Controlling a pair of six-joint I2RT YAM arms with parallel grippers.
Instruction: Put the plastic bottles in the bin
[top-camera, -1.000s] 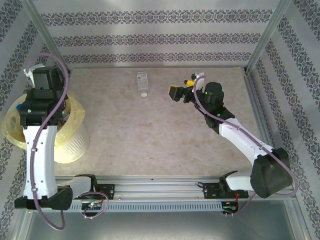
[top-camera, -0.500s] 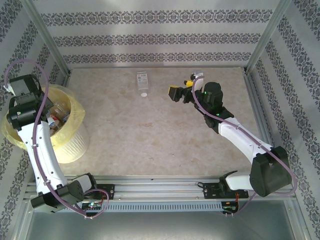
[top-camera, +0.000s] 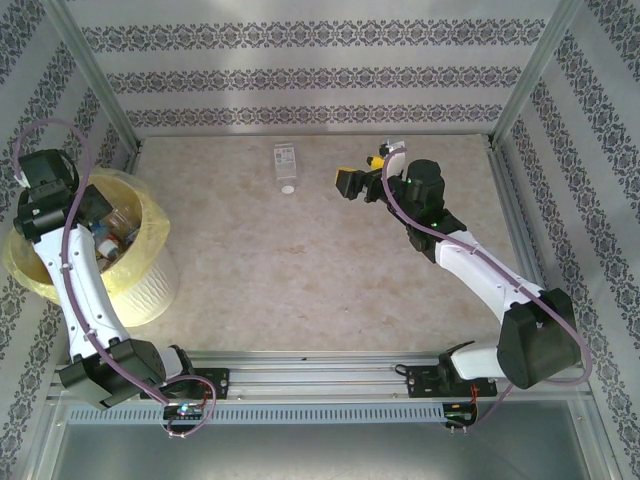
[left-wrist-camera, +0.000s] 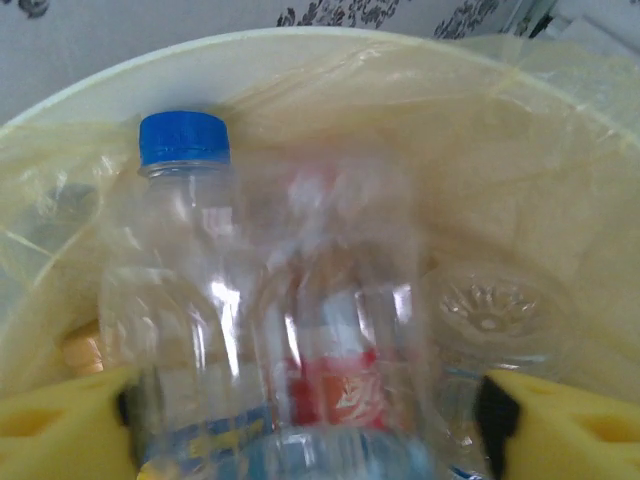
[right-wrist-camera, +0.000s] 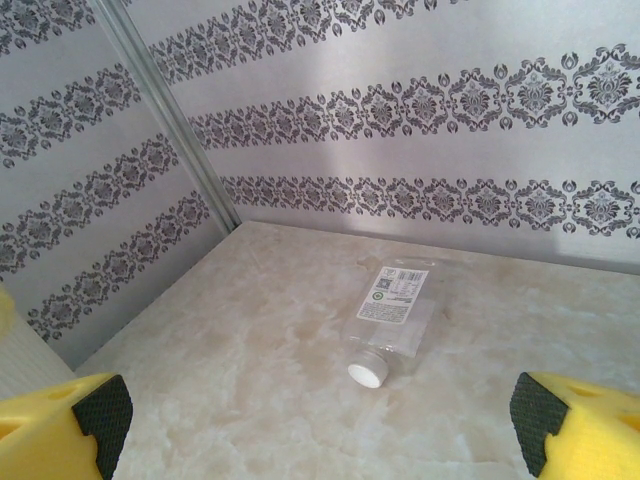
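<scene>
**Blue-capped bottle** (left-wrist-camera: 270, 300): clear plastic, blue cap (left-wrist-camera: 183, 137) screwed on and pointing toward the bin's rim. The body is smeared by motion blur. It carries a blue band lower down that is unreadable. The bottle sits within the mouth of the bin (top-camera: 140, 290), against the thin yellow bag (left-wrist-camera: 520, 200) lining it.

**Left gripper** (left-wrist-camera: 310, 420): yellow fingers (left-wrist-camera: 570, 425) with black pads flank the bottle's lower part. The jaws stand wider than the bottle and a gap shows between its side and one pad, so the bottle is released, not clamped.

**Other bottles** (top-camera: 115, 232): a heap inside the bin, clear, with scraps of red and blue label. The ribbed base of one lies just beside a red-labelled bottle.

**Left arm** (top-camera: 75, 290): rises from its base beside the bin and leans over the rim, with the wrist above the bin's mouth.

**Lone bottle** (right-wrist-camera: 395, 300): lies on its side on the table (top-camera: 300, 270), well apart from the bin, toward the far wall. It is clear and flattish, with its white cap (right-wrist-camera: 367, 373) toward the near edge. Its white label has a small green round mark, and the print is too small to read.

**Right gripper** (right-wrist-camera: 320, 420): farther from the bin than the lone bottle, near that bottle but apart from it. Its fingers are spread wide with nothing between them, facing the bottle.

**Right arm** (top-camera: 485, 275): reaches out long from its base, well away from the bin.
</scene>
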